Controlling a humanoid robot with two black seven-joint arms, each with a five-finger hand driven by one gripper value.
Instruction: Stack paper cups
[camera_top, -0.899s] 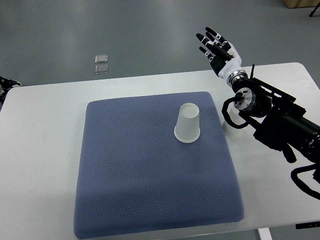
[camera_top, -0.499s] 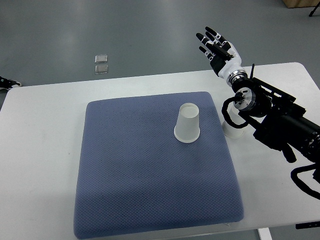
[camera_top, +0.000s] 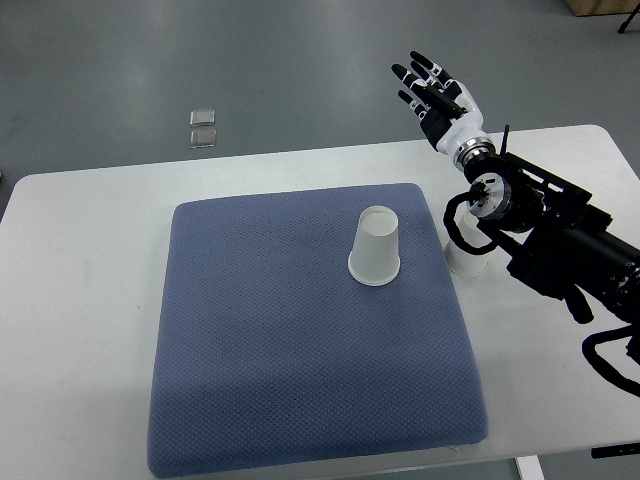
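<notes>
A white paper cup stands upside down on the blue pad, right of its middle. A second white cup stands on the table just off the pad's right edge, mostly hidden under my right forearm. My right hand is open with fingers spread, raised beyond the table's far edge, well above and behind both cups. It holds nothing. The left arm is out of view.
The white table carries the pad. My right arm lies across the table's right side. Two small clear squares lie on the grey floor beyond the table.
The dark object at the left edge of the table has slipped out of view. The right hand has barely shifted. The cups have not moved.
</notes>
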